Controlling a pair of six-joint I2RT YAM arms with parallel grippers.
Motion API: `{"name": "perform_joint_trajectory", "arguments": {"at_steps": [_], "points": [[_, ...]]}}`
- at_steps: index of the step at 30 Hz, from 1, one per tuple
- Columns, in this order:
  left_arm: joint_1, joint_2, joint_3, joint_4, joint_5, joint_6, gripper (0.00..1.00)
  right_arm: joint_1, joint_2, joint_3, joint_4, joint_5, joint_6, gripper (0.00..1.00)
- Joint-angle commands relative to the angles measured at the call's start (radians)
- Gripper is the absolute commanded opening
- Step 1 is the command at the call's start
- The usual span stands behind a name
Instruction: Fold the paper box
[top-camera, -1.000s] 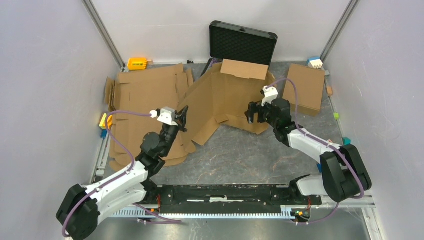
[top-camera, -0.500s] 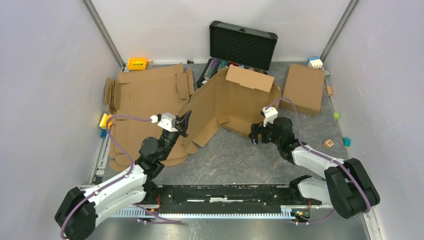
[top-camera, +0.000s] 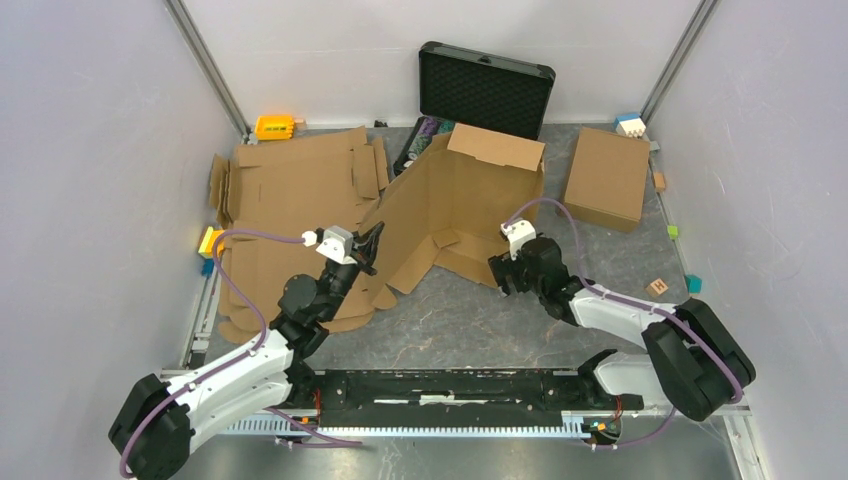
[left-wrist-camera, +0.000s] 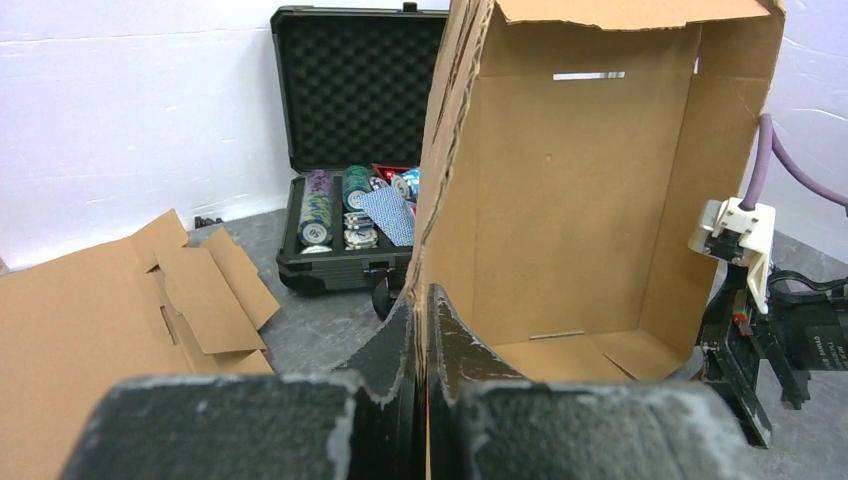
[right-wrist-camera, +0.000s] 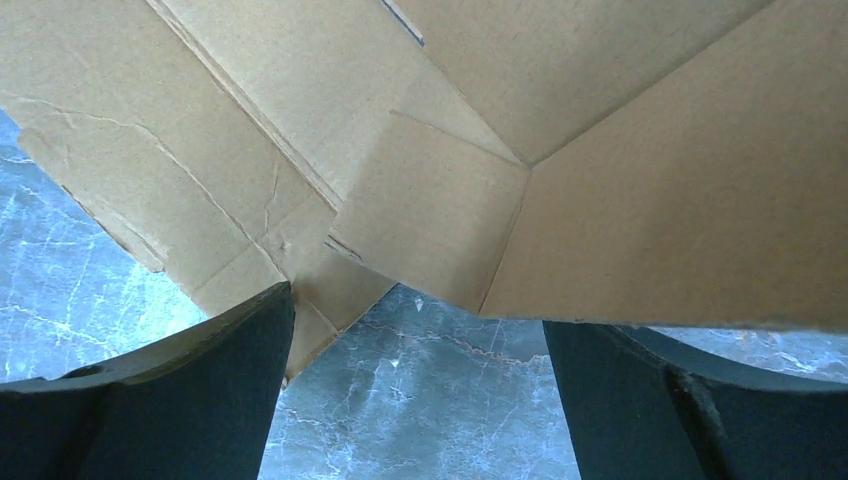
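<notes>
Left gripper pinches a wall of the paper box, right gripper released mid-frame; a slipping pinch could collapse it.

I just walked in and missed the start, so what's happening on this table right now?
The paper box is being folded. The left pincer is shut on one raised cardboard edge, holding the half-formed box upright in front of the black case. The right pincer hangs open by the box's near lower edge, gripping nothing.
</notes>
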Motion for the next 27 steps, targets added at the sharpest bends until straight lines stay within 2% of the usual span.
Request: {"name": "perform_joint_trajectory", "arguments": {"at_steps": [1, 9, 14, 20, 23, 27], "points": [[-0.007, 0.001, 0.020, -0.024, 0.020, 0.000, 0.02, 0.015, -0.003, 0.041, -0.026, 0.106, -0.010, 0.98], [-0.010, -0.005, 0.016, -0.020, 0.057, 0.001, 0.02, -0.023, -0.001, 0.124, -0.003, 0.081, 0.053, 0.98], [-0.010, -0.003, 0.022, -0.029, 0.066, 0.004, 0.02, -0.141, -0.039, 0.097, 0.082, -0.089, 0.117, 0.98], [-0.014, 0.002, 0.028, -0.032, 0.080, -0.002, 0.02, -0.142, -0.006, 0.115, 0.056, -0.139, 0.092, 0.98], [-0.015, 0.002, 0.029, -0.032, 0.096, -0.006, 0.02, -0.137, 0.003, 0.087, 0.097, -0.189, 0.108, 0.94], [-0.017, 0.000, 0.032, -0.017, 0.157, -0.034, 0.02, -0.124, 0.022, 0.087, 0.099, -0.161, 0.112, 0.93]]}}
